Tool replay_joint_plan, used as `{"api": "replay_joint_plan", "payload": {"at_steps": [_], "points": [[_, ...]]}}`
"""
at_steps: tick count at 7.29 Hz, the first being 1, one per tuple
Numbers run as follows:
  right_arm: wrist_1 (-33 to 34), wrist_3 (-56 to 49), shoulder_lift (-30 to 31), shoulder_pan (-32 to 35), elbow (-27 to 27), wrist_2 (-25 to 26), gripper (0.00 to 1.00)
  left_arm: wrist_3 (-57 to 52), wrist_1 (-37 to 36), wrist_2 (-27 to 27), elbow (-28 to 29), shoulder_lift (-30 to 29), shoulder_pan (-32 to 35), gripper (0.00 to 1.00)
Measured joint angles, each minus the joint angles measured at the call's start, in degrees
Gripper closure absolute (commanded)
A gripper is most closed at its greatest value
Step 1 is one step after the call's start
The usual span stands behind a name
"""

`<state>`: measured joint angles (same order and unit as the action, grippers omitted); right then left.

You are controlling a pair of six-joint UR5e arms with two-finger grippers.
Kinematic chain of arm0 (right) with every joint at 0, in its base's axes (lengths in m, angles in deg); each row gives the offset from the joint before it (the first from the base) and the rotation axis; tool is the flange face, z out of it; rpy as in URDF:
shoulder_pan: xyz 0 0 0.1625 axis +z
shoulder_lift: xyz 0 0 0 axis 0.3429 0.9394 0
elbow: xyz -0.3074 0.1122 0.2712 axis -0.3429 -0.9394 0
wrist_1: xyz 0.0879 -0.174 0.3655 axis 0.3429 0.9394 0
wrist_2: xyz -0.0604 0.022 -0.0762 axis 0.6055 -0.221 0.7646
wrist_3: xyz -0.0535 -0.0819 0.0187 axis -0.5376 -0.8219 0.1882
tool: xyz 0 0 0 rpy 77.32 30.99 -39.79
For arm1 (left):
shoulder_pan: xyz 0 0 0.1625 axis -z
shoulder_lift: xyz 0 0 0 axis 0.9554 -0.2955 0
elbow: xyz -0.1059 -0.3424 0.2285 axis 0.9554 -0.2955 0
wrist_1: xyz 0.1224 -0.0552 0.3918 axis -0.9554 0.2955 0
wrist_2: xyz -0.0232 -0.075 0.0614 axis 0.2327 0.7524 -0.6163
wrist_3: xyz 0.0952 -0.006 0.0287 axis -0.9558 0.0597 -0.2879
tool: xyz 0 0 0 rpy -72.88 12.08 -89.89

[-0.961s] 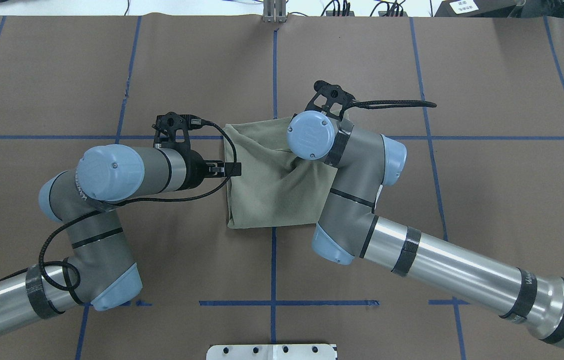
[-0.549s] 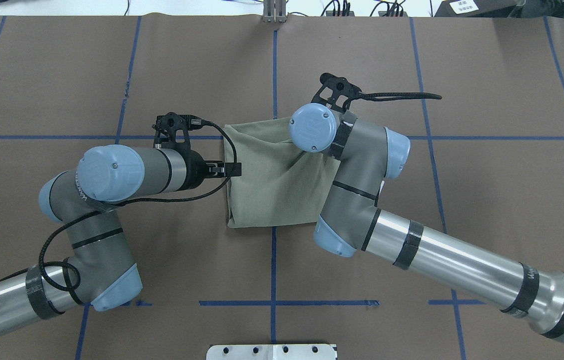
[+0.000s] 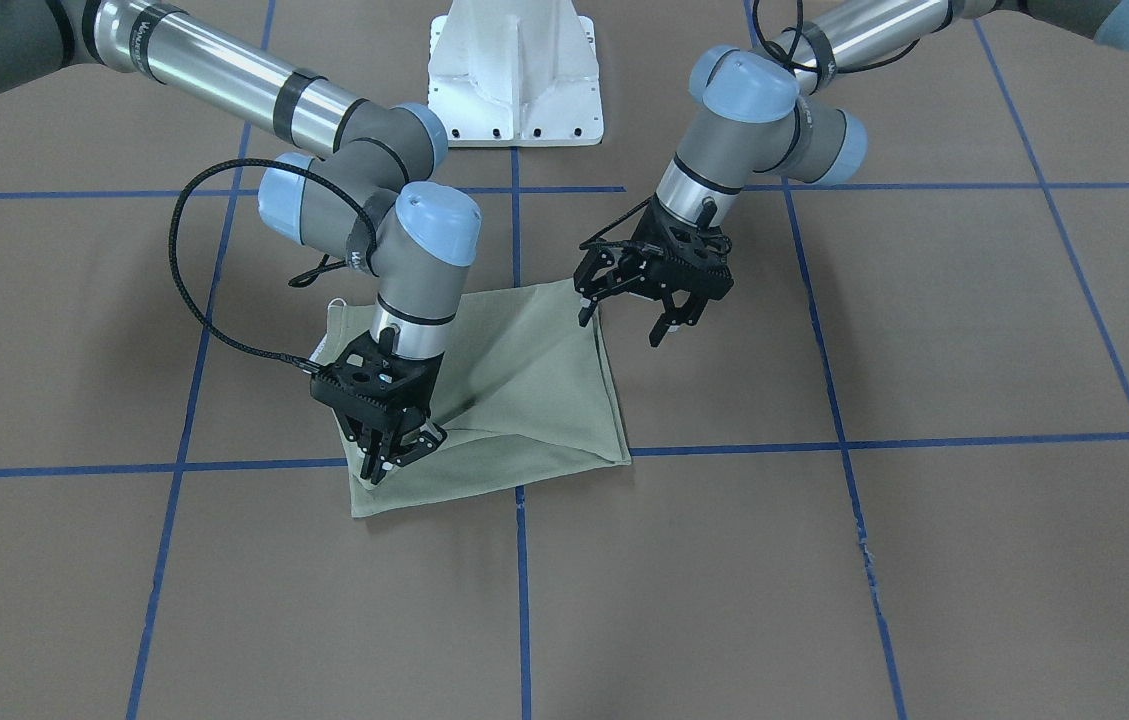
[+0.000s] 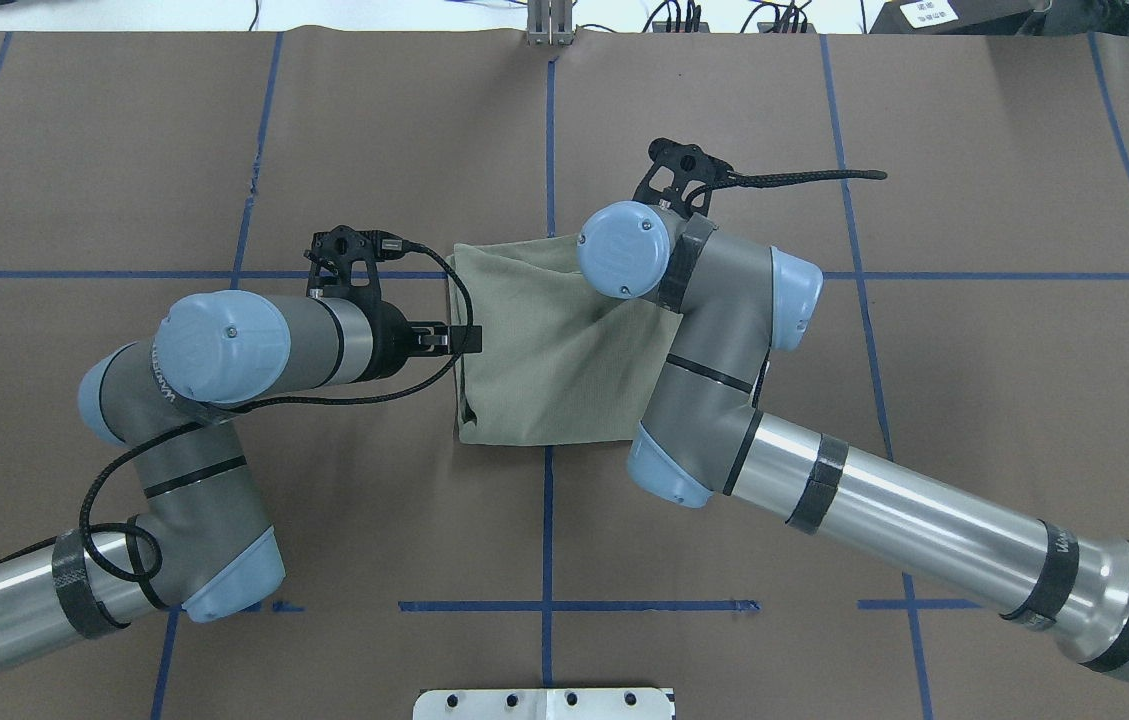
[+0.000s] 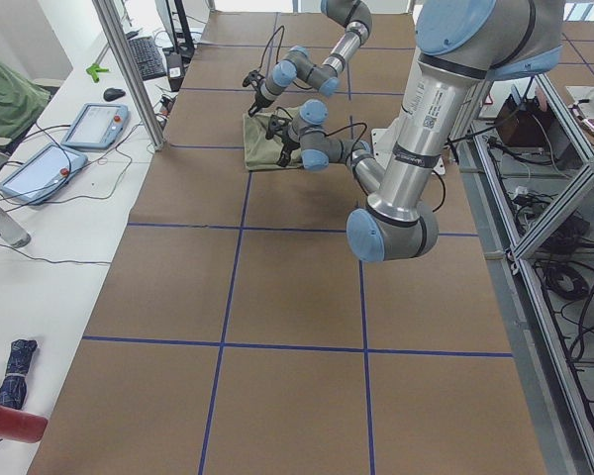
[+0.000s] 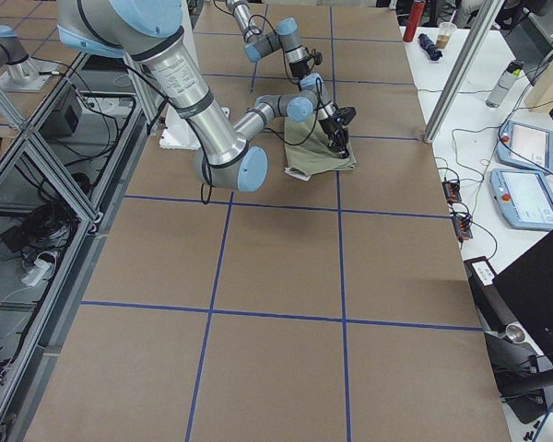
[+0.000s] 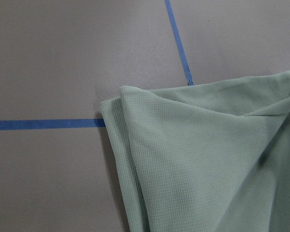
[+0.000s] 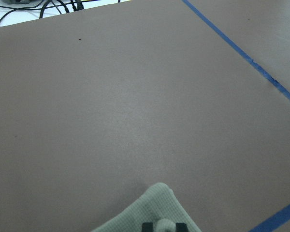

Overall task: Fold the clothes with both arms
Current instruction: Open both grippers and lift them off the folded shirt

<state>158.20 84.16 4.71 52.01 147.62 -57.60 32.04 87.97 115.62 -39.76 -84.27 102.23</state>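
Observation:
The sage-green shirt (image 3: 534, 390) lies folded into a rough square at the table's middle (image 4: 544, 360). My right gripper (image 3: 391, 456) is shut on its far corner, pinching the cloth and holding it slightly raised. The right wrist view shows that pinched tip of shirt (image 8: 152, 212) at the bottom edge. In the overhead view the right wrist hides this gripper. My left gripper (image 3: 624, 322) hangs open just above the shirt's edge on my left side (image 4: 459, 340), holding nothing. The left wrist view looks down on a layered corner of the shirt (image 7: 198, 164).
Blue tape lines (image 4: 548, 150) grid the brown table. The white pedestal base (image 3: 514, 70) stands at the robot's side. Side benches hold tablets (image 5: 94, 124) (image 6: 525, 193), cables and bottles. A metal post (image 5: 129, 69) rises at the table's edge.
My right arm has moved away from the robot with the pinched corner, dragging the shirt's near edge a little farther out. The left arm has stayed still and open.

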Motion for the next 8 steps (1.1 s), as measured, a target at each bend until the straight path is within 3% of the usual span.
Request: {"api": "replay_joint_plan", "payload": {"at_steps": [2,5,8], "points": [[-0.39,-6.36,-0.54,1.20,1.63,-3.11,0.00,0.02,-2.65,-0.12,0.70,-0.82,0.04,0.00],[-0.65,-18.28,4.50,6.96,12.81,-16.50,0.00,0.21,-12.71,-0.45,4.63,-7.48,0.14,0.00],[-0.78,-22.39,6.97,8.34,16.40,-20.14,0.00,0.09,-13.40,-0.80,12.85,-12.61,1.02,0.00]]}}
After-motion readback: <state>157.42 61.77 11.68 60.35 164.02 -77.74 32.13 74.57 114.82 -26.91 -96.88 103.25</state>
